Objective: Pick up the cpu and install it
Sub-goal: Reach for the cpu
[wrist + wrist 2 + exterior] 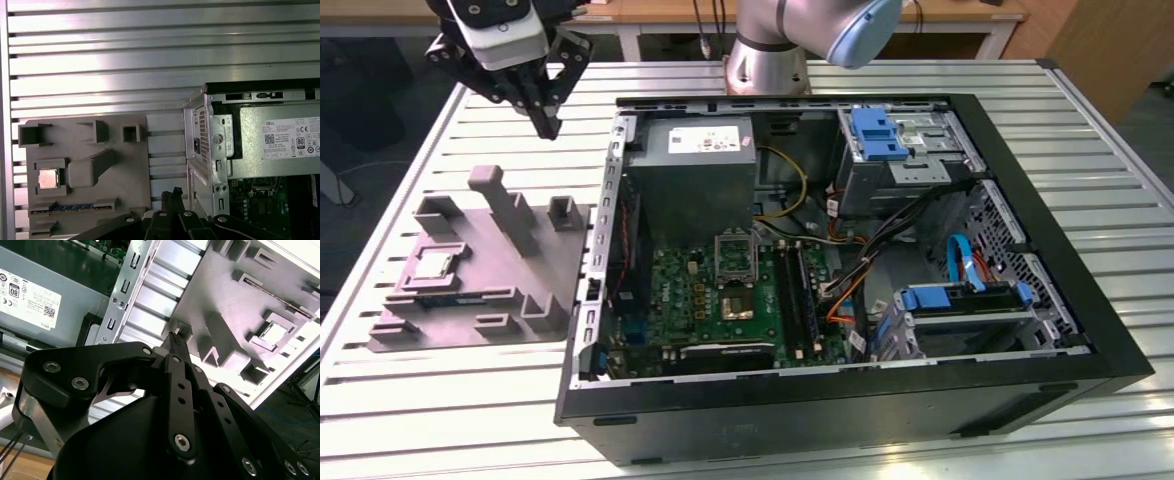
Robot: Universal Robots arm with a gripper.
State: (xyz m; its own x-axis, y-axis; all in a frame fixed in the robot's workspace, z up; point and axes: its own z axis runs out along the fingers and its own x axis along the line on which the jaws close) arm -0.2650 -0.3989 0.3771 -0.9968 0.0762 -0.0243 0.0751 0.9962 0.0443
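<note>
Cpu [430, 265] seated metal-side up in square pocket at grey tray's [520, 275] edge, the exterior view's left, held so, prob., for straight grab from above. Gripper [547, 125] high above table [454, 400], over gap betw. tray & PC case [854, 400], claw pinched together, empty.
</note>
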